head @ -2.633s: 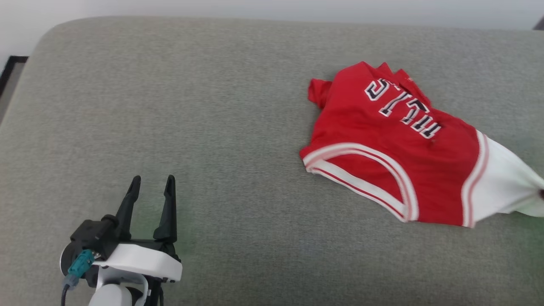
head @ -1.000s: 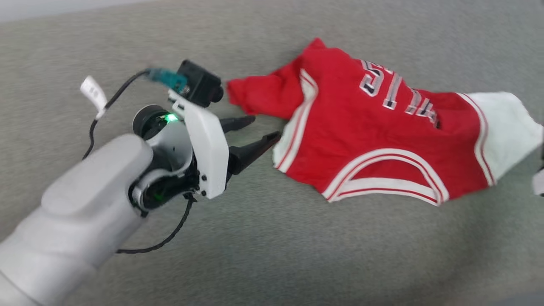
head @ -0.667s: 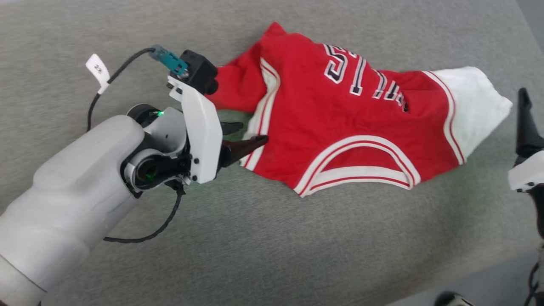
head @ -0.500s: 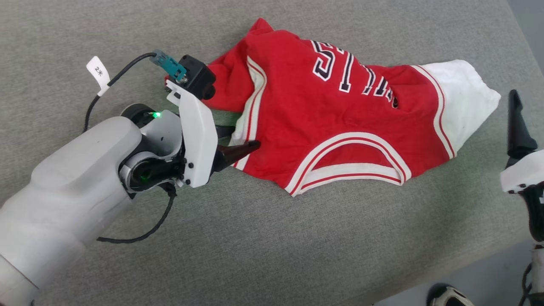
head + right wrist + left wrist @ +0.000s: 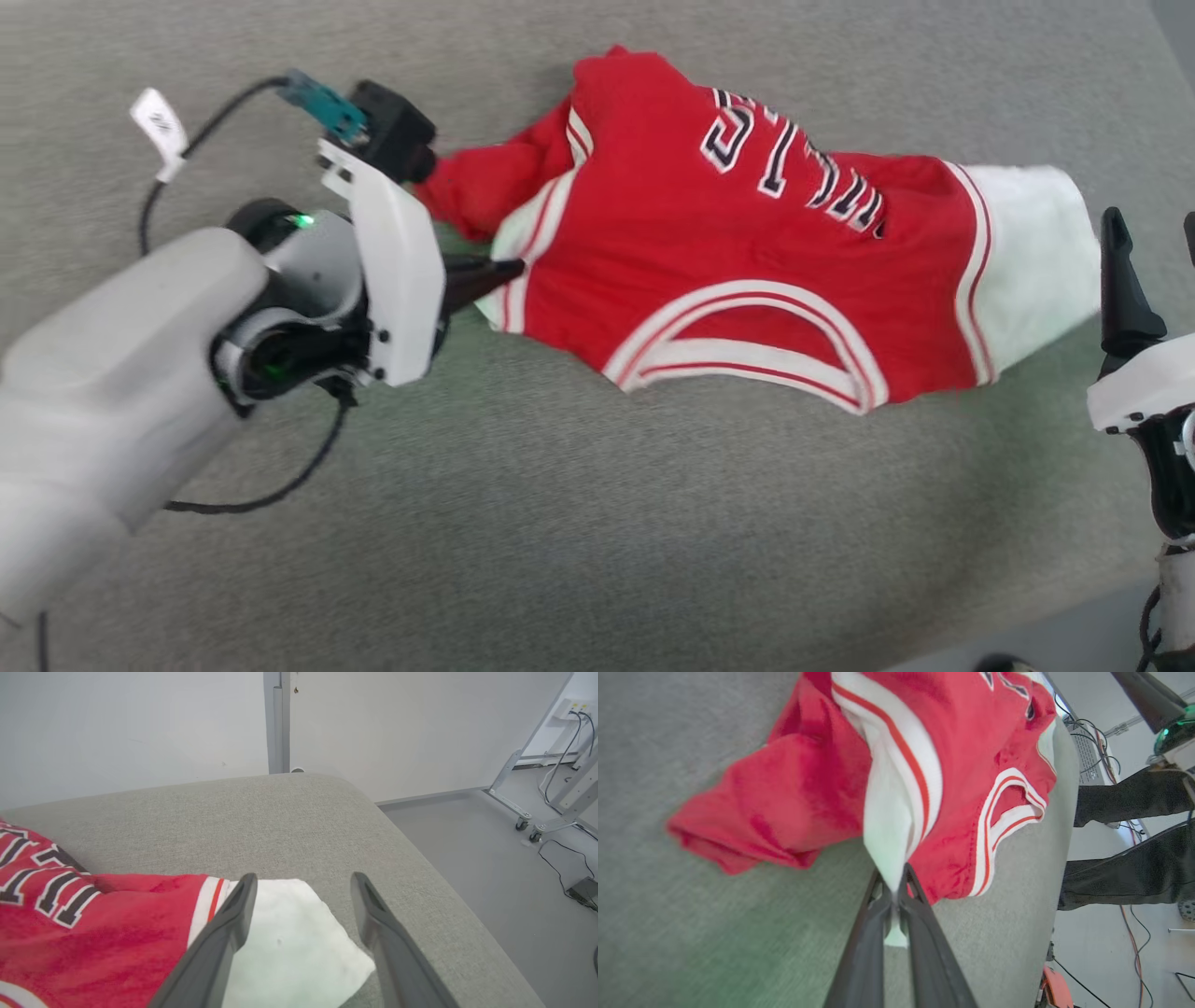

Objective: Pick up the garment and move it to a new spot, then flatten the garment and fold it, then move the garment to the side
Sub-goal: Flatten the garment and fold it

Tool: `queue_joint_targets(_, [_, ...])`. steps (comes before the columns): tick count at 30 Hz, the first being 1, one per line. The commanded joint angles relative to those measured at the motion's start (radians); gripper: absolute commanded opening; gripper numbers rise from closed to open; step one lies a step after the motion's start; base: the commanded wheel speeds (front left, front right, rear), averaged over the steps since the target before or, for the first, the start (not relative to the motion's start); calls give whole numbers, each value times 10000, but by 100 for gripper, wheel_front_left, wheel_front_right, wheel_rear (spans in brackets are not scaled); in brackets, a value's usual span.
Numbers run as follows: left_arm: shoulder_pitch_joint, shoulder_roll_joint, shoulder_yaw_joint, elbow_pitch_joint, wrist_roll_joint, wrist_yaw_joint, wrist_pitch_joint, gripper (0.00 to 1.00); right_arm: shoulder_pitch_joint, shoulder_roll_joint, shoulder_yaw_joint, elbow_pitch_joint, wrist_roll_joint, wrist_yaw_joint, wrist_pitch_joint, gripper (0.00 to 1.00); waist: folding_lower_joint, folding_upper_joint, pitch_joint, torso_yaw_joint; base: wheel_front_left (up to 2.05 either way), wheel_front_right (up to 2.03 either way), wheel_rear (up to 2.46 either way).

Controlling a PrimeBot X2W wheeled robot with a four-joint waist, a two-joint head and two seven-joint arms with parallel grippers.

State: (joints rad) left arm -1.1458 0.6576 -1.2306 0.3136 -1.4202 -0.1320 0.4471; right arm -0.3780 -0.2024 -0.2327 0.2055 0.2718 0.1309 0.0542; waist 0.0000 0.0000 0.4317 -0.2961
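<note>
- Your left gripper (image 5: 499, 271) pinches the tip of one white sleeve (image 5: 889, 858) of the garment (image 5: 747, 280), its two dark fingers pressed together on the cloth.
- The garment lies rumpled on the grey cushion (image 5: 560, 513), black lettering facing up, striped neckline trim on the near side.
- Your right gripper (image 5: 1153, 247) stands spread by the other white sleeve (image 5: 1036, 252), gripping nothing.

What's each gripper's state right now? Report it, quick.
Left gripper: shut on the garment, pinching white fabric at its edge.
Right gripper: open, holding nothing, poised over the garment's other end.
</note>
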Motion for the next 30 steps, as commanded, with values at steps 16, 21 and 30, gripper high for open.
queue_joint_targets(16, [-304, -1234, -494, -1868, 5161, 28, 1159, 0, 3, -42, 371, -842, 67, -3, 627, 100, 0, 0, -144, 811, 0, 0, 0])
queue_joint_targets(21, [175, -2220, -498, -1612, 5682, 28, 1337, 0, 16, 100, 404, -826, 108, -3, 558, 100, 0, 0, 70, 578, 0, 0, 0])
queue_joint_targets(30, [589, -2422, -505, -489, 5031, 28, 670, 40, 65, 189, 244, -572, 134, -3, 371, 100, 0, 0, 129, 564, 0, 0, 0])
